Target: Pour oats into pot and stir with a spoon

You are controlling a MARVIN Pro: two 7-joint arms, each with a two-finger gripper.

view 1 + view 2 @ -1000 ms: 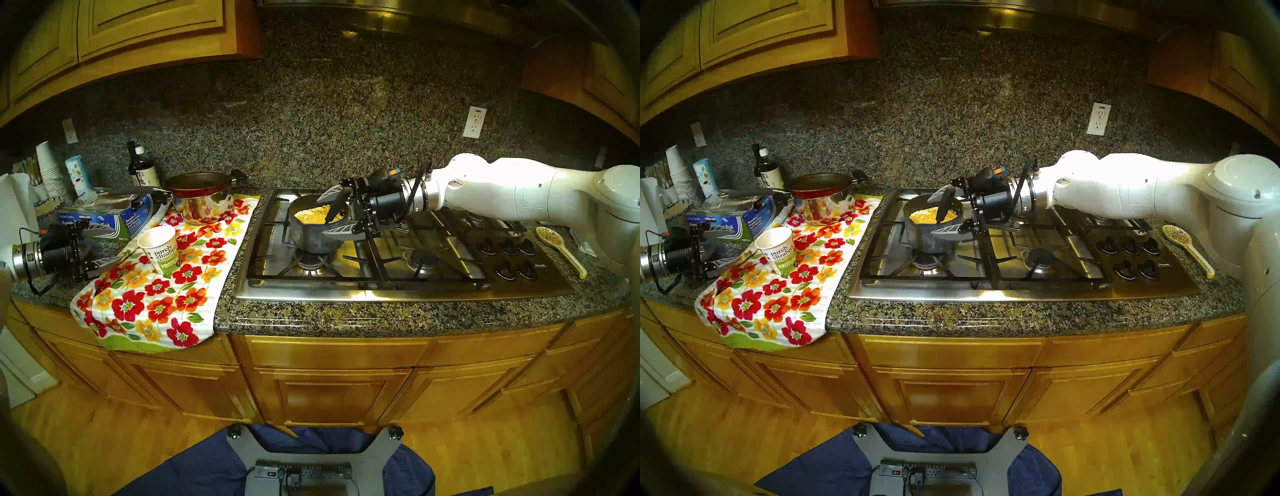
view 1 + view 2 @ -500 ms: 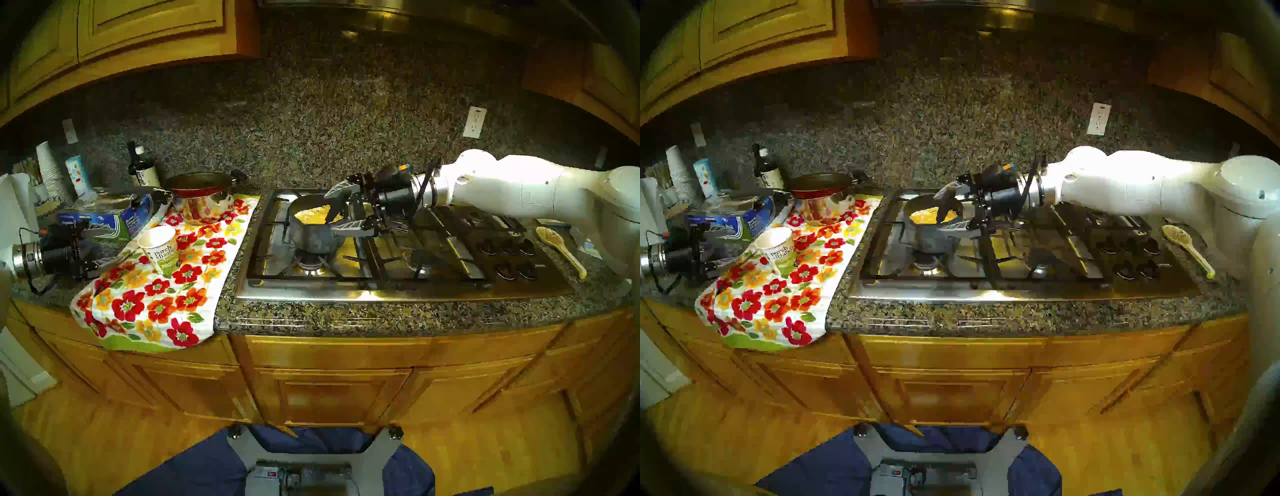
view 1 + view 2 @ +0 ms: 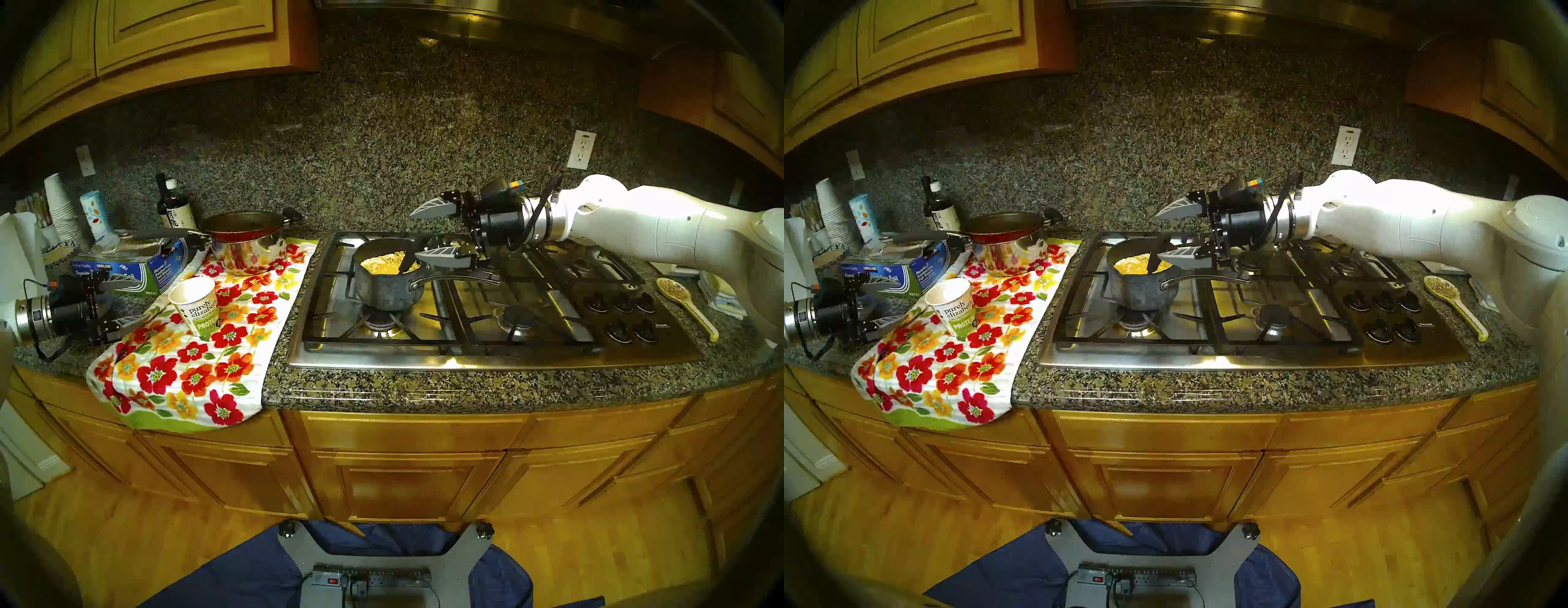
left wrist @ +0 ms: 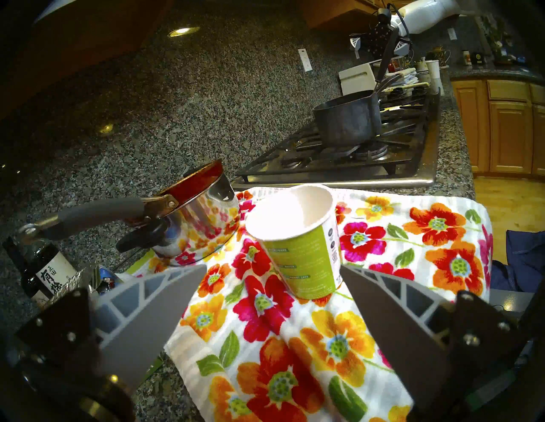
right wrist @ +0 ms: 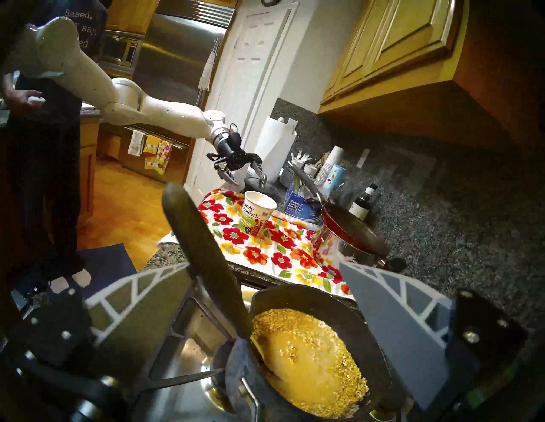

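The dark mottled pot (image 3: 384, 293) stands on the stove's front left burner with yellow oats (image 3: 382, 263) in liquid inside. The dark spoon (image 3: 410, 254) leans in the pot against its right rim, held by nothing; its handle (image 5: 206, 256) rises between my fingers in the right wrist view, over the oats (image 5: 309, 359). My right gripper (image 3: 424, 232) hovers open just right of and above the pot. The white and green oats cup (image 3: 197, 308) stands upright on the floral towel. My left gripper (image 3: 127, 302) is open, just left of the cup (image 4: 298, 235), apart from it.
A red frying pan rests on a shiny steel pot (image 3: 246, 246) behind the cup. A foil box (image 3: 127, 271) and a bottle (image 3: 174, 208) sit at the back left. A cream speckled spoon (image 3: 685, 299) lies right of the stove knobs (image 3: 621, 314). A person (image 5: 38, 147) stands beside the counter.
My right gripper, open throughout, has drawn back to the right and risen away from the pot. The spoon stays leaning in the pot. The left arm has not moved.
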